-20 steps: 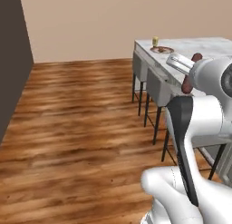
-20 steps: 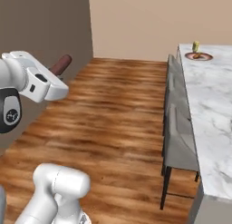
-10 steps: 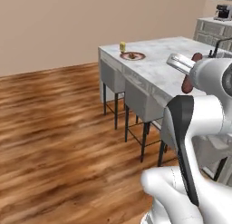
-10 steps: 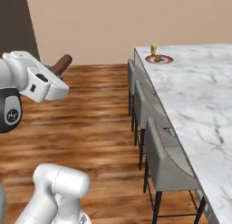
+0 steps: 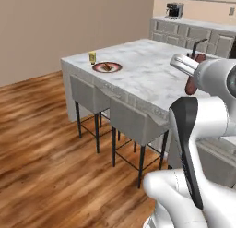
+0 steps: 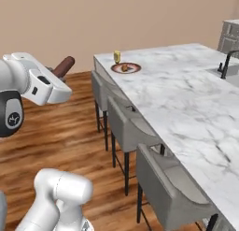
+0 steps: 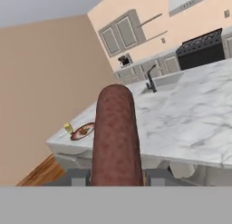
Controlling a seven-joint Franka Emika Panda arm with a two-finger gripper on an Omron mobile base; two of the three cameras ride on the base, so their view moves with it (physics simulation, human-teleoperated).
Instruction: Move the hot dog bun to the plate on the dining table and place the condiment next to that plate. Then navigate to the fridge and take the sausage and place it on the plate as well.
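You've got the thin reddish-brown cylindrical sausage pinched in the claw, jaws closed around its middle, an end sticking out on either side of the hand. From the right base camera it pokes up past the white wrist, over the wood floor, well short of the white-grey veined marble tabletop. The round plate with the dark rim and red ring sits near the far corner of that tabletop, with the small tan-brown hot dog bun on it and the small yellow squeeze bottle just beside it, on the corner side. So bun and condiment look done; my read is that the sausage delivery is what's left. Handling: expect it light, slightly soft and smooth-skinned, so it may pivot or slide in an end grip; a mid-length hold like this one is steadier, so I'd not regrip in the air. It'll roll once released, so lay it down lengthwise alongside the bun, low over the plate, not dropped. Grey bar stools line the near edge; mind clearance as you close in.
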